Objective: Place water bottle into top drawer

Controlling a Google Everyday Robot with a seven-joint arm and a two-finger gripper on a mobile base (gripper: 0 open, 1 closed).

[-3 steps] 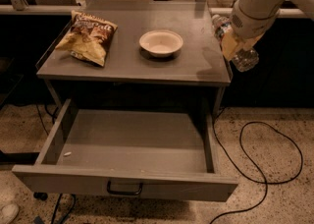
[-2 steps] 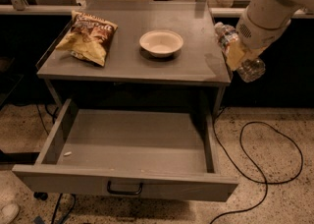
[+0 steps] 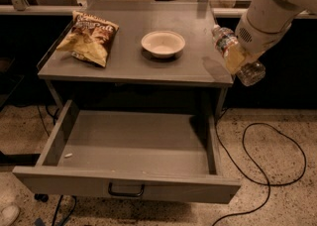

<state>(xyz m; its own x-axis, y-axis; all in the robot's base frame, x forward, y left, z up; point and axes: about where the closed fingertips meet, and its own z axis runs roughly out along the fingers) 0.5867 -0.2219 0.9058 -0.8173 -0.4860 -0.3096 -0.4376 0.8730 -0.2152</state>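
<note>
Hand [image 3: 235, 57] in the air just past the right edge of the bench [image 3: 124, 67], clamped across the water bottle [image 3: 250, 72] at mid-length (yellowish finger pad [image 3: 233, 60] over the clear wall). Bottle tilted in the grip: white cap [image 3: 215, 29] up and left of the hand, toward the bench; base down and right of it. Below and left of the hand, top drawer [image 3: 74, 182] pulled wide open, dark handle [image 3: 126, 191] on its front. Left of the hand on the bench, white bowl [image 3: 163, 43]; farther left, chip bag [image 3: 89, 36].
</note>
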